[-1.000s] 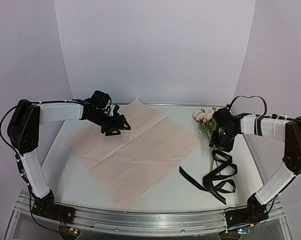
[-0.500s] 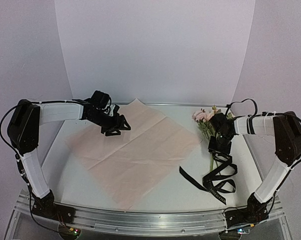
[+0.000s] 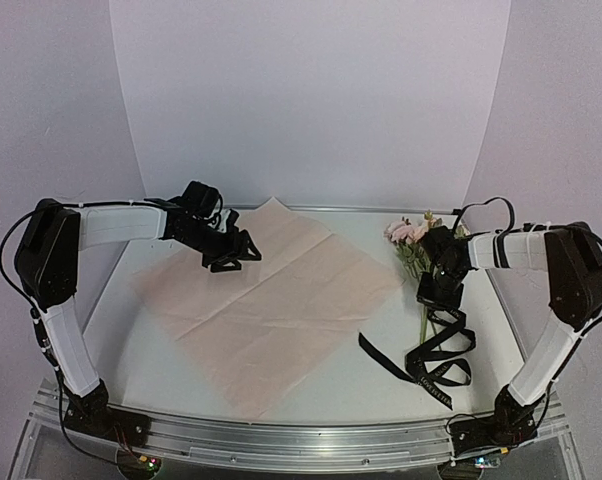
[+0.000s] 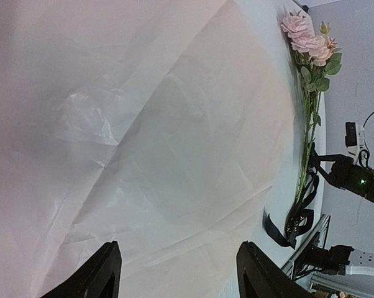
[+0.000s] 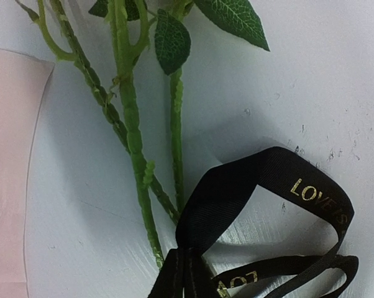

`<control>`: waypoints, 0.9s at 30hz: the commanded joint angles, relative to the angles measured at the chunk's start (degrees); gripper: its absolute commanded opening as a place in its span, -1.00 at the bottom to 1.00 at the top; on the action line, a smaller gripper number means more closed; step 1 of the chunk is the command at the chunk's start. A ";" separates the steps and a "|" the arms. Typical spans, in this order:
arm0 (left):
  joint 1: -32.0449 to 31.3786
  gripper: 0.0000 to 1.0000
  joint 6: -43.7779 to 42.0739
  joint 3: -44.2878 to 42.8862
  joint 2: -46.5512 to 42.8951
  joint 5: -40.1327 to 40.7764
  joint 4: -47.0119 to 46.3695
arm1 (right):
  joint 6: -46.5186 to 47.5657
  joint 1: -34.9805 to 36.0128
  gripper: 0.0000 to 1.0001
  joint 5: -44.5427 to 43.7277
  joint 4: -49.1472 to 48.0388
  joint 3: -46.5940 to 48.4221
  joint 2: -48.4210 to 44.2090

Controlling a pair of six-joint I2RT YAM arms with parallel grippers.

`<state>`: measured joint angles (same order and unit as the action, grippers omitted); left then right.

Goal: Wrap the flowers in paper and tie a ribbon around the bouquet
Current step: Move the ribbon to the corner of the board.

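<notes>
left fingers (image 4: 105, 274) released, spread above paper (image 3: 271, 310) far-left edge | right fingers (image 3: 437, 292) clenched just right of paper, over flowers (image 3: 409, 235) stems, grasp cannot tell | paper flat on bench (image 3: 361, 390) | flowers right of paper | ribbon (image 3: 436, 355) looped at stem ends

Robotics lab: plain white backdrop (image 3: 311, 100), aluminium-edged table (image 3: 281, 438).

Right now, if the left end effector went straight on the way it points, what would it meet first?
Probably the paper: the left end effector points down at it, though its height above is unclear.
</notes>
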<state>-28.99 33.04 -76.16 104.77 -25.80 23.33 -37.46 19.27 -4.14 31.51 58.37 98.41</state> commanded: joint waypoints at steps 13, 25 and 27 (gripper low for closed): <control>-0.19 0.31 0.12 -1.27 -3.33 0.03 0.66 | -9.31 -3.38 -1.00 -19.25 19.20 -5.32 -15.42; -0.19 0.32 -0.14 -0.53 -3.62 -0.88 0.15 | -9.49 -6.11 0.01 -17.58 22.13 -12.11 -31.17; -0.19 0.32 0.18 -0.34 -3.50 -1.22 -0.40 | -5.02 -5.31 0.23 -13.18 17.36 -11.30 -30.92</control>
<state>-28.99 33.06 -76.16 103.74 -25.93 24.12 -48.78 12.77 -22.30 54.45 44.99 67.54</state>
